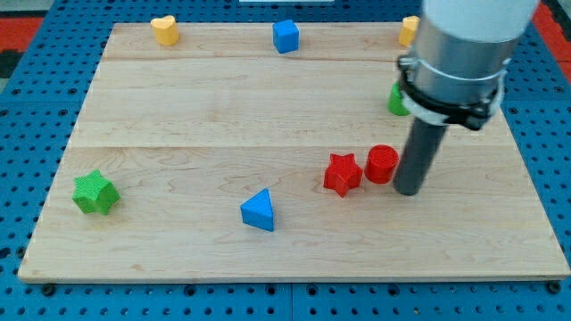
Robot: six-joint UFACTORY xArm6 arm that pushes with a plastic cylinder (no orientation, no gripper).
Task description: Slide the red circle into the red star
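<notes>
The red circle stands on the wooden board right of centre. The red star sits just to its left, with a thin gap or light contact between them; I cannot tell which. My tip rests on the board just to the right of the red circle, close to its lower right side. The rod rises from there to the grey arm body at the view's top right.
A blue triangle lies below centre. A green star is at the left. A yellow heart and a blue cube sit along the top edge. A green block and a yellow block are partly hidden behind the arm.
</notes>
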